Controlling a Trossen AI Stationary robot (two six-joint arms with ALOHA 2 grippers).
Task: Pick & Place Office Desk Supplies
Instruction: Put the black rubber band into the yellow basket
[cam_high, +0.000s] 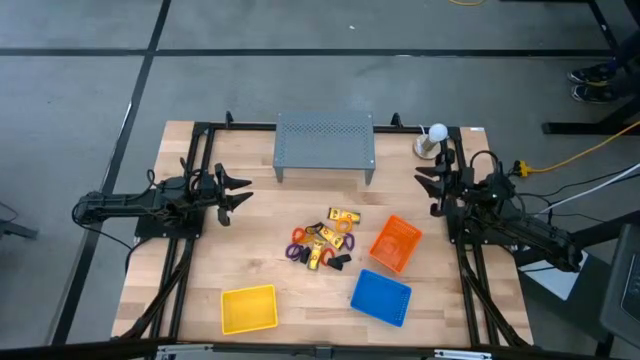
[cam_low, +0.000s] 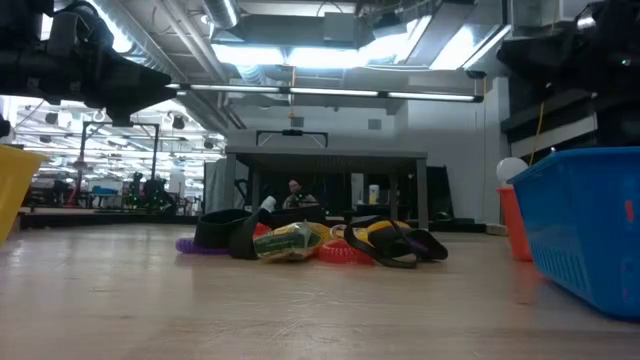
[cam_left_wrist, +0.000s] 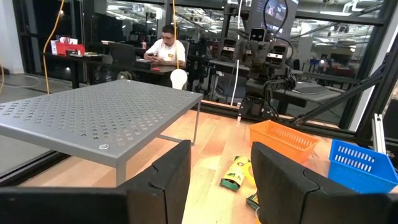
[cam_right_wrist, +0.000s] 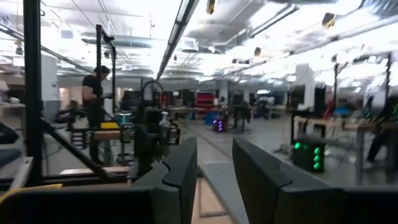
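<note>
So the wooden desk (cam_high: 200, 270) has a grey perforated metal shelf (cam_high: 324, 143) at the back. Three plastic baskets sit toward the front: yellow (cam_high: 249, 308), blue (cam_high: 381, 296), orange (cam_high: 396, 243). The office supplies (cam_high: 323, 241) are heaped mid-desk just beside the orange basket: black clips, yellow packets, purple, orange and red loops. Left tool (cam_high: 243, 191) hangs off to the left, fingers apart, holding nothing. Right tool (cam_high: 424, 193) waits opposite, fingers parted too, empty.
</note>
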